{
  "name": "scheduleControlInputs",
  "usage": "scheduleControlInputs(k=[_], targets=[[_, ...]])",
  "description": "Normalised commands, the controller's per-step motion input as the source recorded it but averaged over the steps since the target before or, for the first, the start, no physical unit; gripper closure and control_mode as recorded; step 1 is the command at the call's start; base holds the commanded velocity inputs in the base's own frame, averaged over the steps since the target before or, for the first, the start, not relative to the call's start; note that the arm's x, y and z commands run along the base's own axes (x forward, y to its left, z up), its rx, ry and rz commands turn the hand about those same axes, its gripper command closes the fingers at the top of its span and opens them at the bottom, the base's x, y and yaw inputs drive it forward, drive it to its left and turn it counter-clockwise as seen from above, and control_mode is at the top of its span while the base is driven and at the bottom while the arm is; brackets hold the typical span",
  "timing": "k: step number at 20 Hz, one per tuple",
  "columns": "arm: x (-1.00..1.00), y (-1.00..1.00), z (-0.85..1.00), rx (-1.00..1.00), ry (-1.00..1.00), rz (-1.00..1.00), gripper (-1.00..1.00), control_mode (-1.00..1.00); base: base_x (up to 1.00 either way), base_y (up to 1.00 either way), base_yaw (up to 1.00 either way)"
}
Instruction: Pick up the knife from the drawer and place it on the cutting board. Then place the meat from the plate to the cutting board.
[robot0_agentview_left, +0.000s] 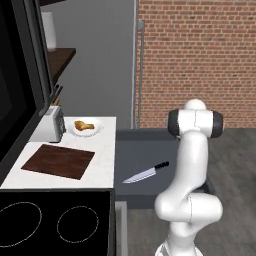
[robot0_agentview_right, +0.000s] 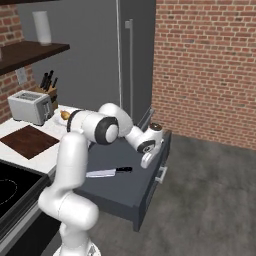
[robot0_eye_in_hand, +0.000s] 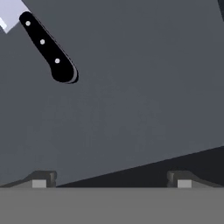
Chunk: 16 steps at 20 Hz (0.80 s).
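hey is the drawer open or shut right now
Open. The drawer is pulled out from the cabinet, and the knife lies flat on its dark floor, in plain sight from above.

The knife (robot0_agentview_right: 108, 172) lies in the open drawer (robot0_agentview_right: 131, 192), the pincer (robot0_agentview_right: 145, 163) some way off from its handle.
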Motion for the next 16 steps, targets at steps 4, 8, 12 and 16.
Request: scheduleControlInputs(k=[4, 8, 12, 16], targets=[[-0.06, -0.1, 0.87, 0.01, -0.01, 0.23, -1.0, -1.0, 0.0, 0.0, 0.0], [0.0, 0.04, 1.0, 0.0, 0.0, 0.24, -1.0, -1.0, 0.0, 0.0, 0.0], [0.03, 0.4, 0.7, 0.0, 0.02, 0.13, -1.0, -1.0, 0.0, 0.0, 0.0], [0.01, 0.81, 0.0, 0.0, 0.04, 0.13, -1.0, -1.0, 0.0, 0.0, 0.0]])
